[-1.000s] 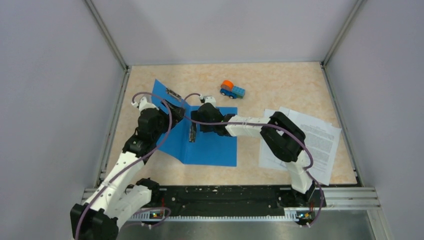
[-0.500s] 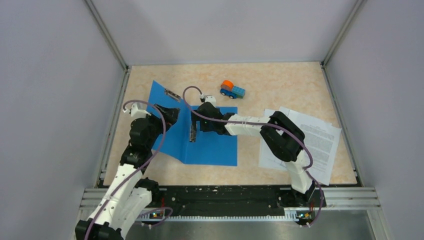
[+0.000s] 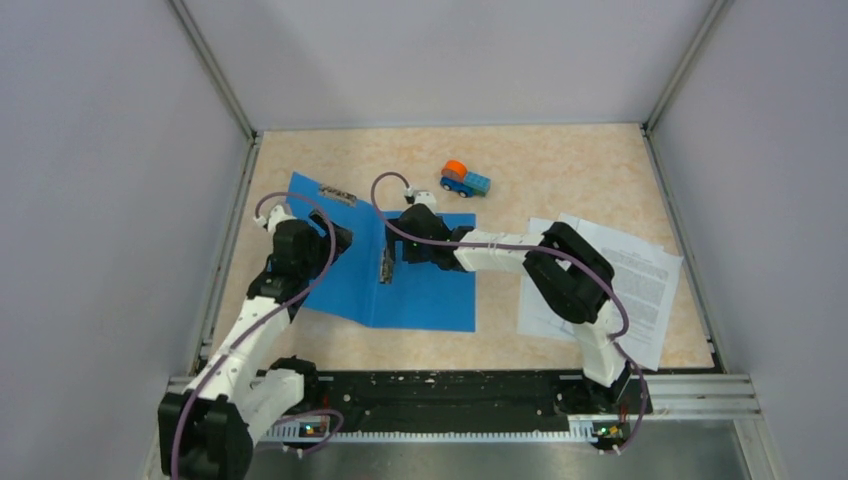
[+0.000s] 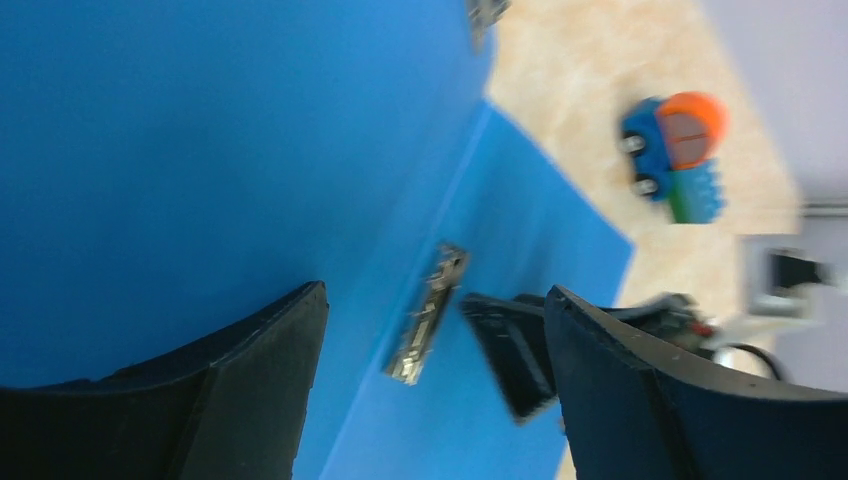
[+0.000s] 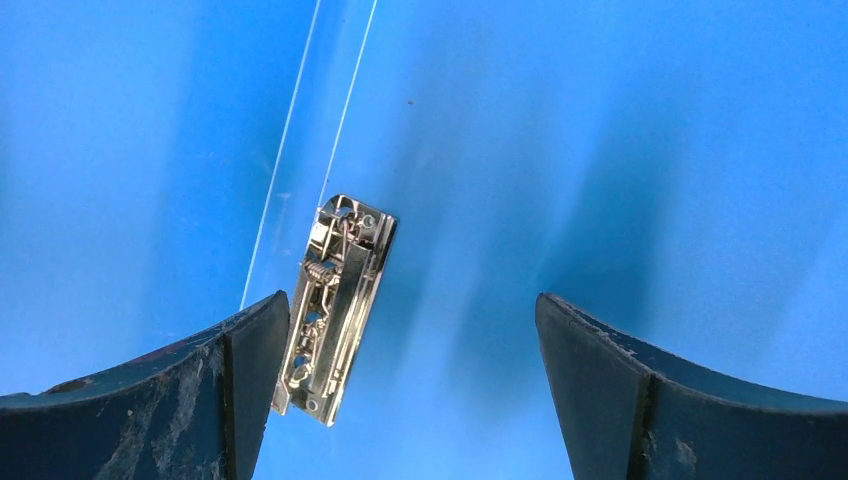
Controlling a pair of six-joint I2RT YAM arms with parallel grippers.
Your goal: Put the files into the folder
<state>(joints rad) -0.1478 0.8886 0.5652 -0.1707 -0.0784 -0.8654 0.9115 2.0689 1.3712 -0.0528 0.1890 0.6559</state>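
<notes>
While the thin bright-blue plastic folder (image 3: 425, 290) lies open on the left half of the bench (image 3: 560, 170), the loose stack of white printed paper sheets (image 3: 645, 280) sits outside it, near the bench's right edge and toward the near edge. A strip of bare benchtop separates the 2.

The folder's right panel lies flat. Its left cover spreads toward the bench's left edge and, in the left wrist view, fills much of the frame as a close blue surface, so it looks tilted up rather than flat. A silver metal spring clip (image 5: 335, 305) sits on the right panel just beside the pale spine crease.

The right gripper (image 5: 412, 350) hovers over that panel with its 2 dark fingers spread wide and nothing between them. The clip lies just inside the left finger, and I cannot tell whether they touch. The left gripper (image 3: 335, 238) is over the left cover, its fingers also apart and holding nothing — whether it touches the cover I cannot tell.

A second small metal fitting (image 3: 338, 194) shows at the cover's far edge. A small blue-and-orange toy truck (image 3: 466, 180) stands toward the bench's far edge, beyond the folder's far right corner and apart from it. The right arm crosses above part of the paper stack.
</notes>
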